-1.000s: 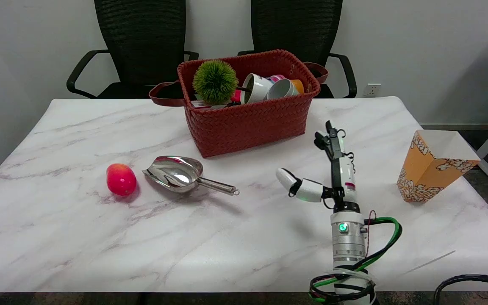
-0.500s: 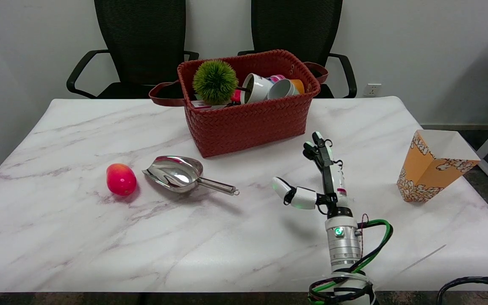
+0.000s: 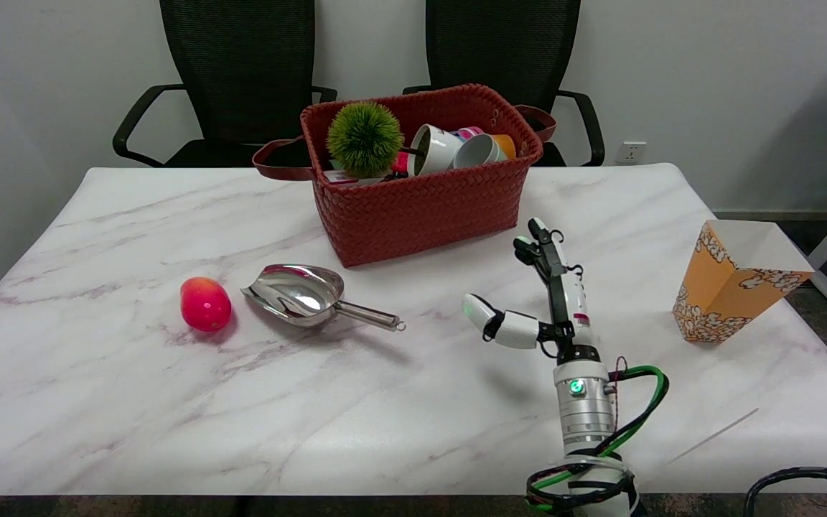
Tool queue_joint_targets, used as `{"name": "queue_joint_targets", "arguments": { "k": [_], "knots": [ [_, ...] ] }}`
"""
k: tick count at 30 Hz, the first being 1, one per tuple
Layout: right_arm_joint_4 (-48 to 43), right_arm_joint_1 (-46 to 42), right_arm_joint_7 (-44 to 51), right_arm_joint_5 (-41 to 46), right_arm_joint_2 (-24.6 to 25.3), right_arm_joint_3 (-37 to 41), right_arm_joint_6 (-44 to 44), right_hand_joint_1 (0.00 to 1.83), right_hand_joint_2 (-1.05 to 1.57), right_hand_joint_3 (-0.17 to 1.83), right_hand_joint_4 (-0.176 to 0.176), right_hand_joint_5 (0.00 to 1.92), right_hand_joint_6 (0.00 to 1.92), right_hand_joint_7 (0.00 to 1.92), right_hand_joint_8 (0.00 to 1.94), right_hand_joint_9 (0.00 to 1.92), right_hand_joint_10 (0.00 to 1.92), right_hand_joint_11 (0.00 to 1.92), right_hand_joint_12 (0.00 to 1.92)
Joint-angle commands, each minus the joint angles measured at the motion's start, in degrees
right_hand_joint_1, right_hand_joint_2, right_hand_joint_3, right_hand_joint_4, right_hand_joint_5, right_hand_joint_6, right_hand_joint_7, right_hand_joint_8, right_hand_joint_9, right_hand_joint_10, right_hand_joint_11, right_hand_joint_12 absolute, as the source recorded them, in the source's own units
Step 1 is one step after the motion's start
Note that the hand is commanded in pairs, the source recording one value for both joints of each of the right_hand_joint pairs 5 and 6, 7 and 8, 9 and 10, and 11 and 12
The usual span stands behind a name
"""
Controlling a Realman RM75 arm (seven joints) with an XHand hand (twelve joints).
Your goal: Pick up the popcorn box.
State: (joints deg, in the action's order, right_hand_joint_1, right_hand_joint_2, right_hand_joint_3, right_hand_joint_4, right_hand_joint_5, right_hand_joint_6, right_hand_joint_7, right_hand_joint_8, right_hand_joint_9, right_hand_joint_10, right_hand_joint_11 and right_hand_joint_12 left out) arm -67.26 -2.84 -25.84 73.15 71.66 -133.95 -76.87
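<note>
Since 1 s ago the right hand [image 3: 539, 301] slid a bit left & nearer, fingers spread, holding nothing. Popcorn box [image 3: 733, 280] stands upright near table's [image 3: 133, 402] right edge, well apart. Prob. light, thin card, crushable; take it gently across the side walls, mid-height.

Right hand [image 3: 553, 301]: black-and-white, white finger shells w/ black linkages showing btwn. Silver ribbed wrist cylinder [image 3: 583, 416], green LED glowing on it. Green + black cables [image 3: 636, 413] looping alongside, thin red wire running too.

right hand [image 3: 539, 298] empty, popcorn box [image 3: 733, 281] apparently upright
</note>
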Motion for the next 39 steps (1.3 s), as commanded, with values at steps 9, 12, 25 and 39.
{"name": "queue_joint_targets", "arguments": {
  "k": [9, 12, 25, 39],
  "knots": [
    [-11.7, -0.1, 26.6, -4.8, 1.1, 0.5, -4.9, 1.07, 0.33, 0.62, 0.0, 0.17, 0.17, 0.42, 0.42, 0.43, 0.43, 0.26, 0.26],
    [-12.8, 0.0, 29.8, -6.2, 1.7, 0.8, -5.8, 1.07, 0.34, 0.62, 0.0, 0.17, 0.17, 0.42, 0.42, 0.43, 0.43, 0.26, 0.26],
    [-16.1, -0.2, 42.2, -9.1, 1.9, -0.6, -16.6, 1.07, 0.33, 0.64, 0.0, 0.16, 0.16, 0.41, 0.41, 0.42, 0.42, 0.13, 0.13],
    [-16.6, -0.2, 57.8, -15.6, 1.8, -0.4, -25.3, 1.1, 0.27, 0.69, 0.0, 0.12, 0.12, 0.37, 0.37, 0.4, 0.4, 0.14, 0.14]
  ]
}}
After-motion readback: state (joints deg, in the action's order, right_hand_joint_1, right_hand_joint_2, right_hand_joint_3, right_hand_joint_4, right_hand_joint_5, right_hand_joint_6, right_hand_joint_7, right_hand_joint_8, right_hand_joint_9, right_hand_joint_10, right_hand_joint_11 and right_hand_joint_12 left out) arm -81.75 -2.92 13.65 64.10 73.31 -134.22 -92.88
